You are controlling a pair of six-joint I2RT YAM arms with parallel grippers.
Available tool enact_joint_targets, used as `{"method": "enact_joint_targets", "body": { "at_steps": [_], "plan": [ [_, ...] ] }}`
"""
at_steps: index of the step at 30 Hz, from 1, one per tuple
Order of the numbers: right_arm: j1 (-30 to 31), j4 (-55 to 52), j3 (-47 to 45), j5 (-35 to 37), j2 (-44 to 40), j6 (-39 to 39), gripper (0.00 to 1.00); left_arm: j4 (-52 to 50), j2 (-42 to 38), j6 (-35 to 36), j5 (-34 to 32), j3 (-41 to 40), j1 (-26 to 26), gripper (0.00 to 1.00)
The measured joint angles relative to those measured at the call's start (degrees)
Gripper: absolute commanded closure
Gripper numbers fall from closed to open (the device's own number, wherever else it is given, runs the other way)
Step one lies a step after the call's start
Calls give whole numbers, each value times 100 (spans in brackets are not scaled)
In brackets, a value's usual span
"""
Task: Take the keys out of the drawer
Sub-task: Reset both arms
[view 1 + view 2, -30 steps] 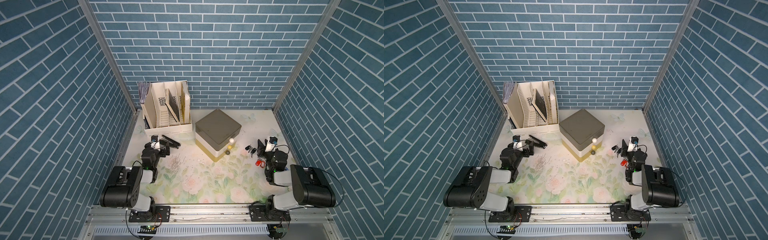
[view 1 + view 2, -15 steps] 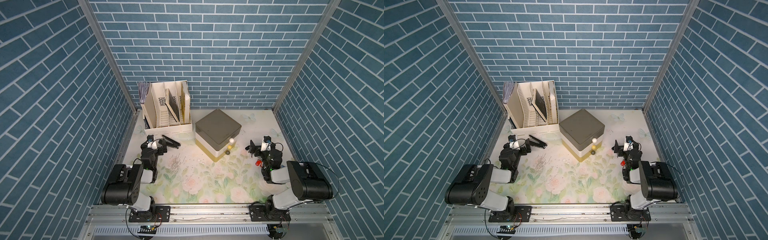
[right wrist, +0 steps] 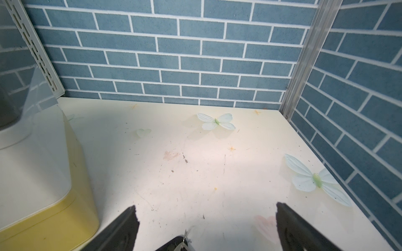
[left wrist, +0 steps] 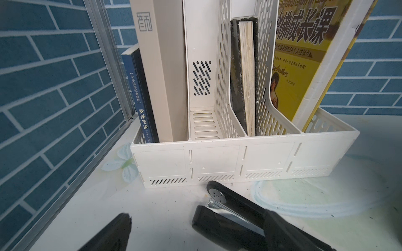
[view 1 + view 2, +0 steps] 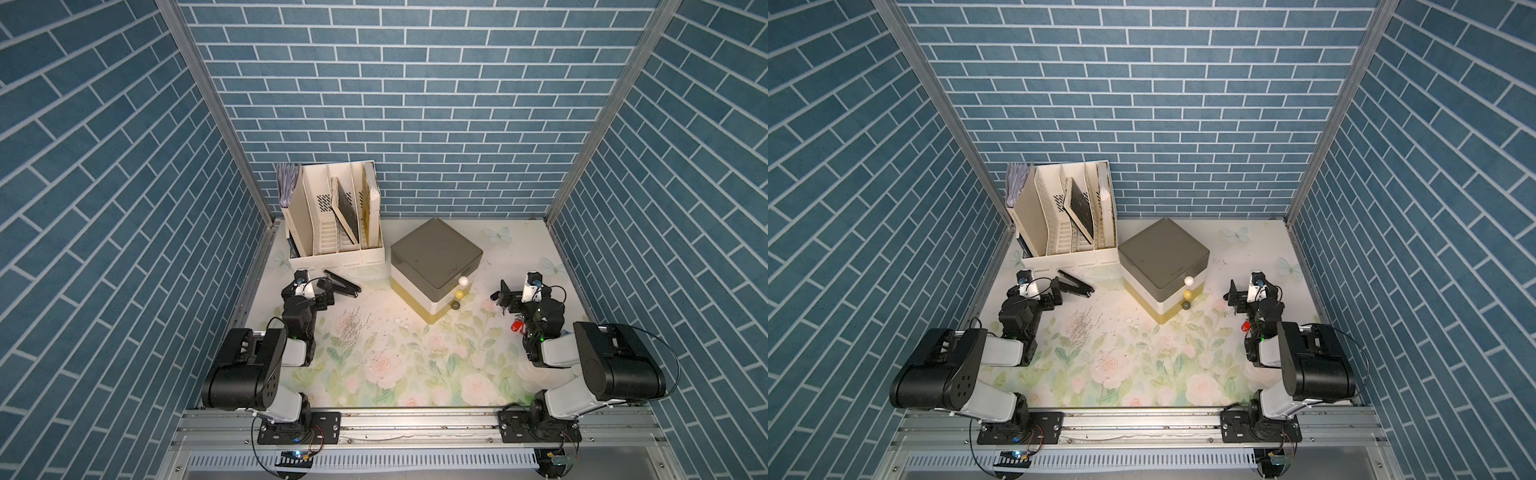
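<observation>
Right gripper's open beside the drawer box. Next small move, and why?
Probably draw the right gripper up and back toward its base. Its jaws stand wide, gripping nothing, the red key lies on the table beside that arm, and the drawer box looks shut.

Right tool [image 5: 502, 296] opened from half-closed to wide, seemingly shifted slightly

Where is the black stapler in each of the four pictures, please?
Top view: stapler lies just in front of the rack.
Top view: stapler in the same place, before the rack.
Left wrist: stapler close up, before the rack.
Right wrist: not in it.
Shared landmark: the white rack's front wall.
</observation>
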Motion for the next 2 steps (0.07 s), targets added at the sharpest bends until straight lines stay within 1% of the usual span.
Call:
{"method": "enact_joint_targets", "body": {
  "at_steps": [2],
  "plan": [
    [4,0,0,0,0,0,0,2,0,0,-2,0,0,0]
  ]
}}
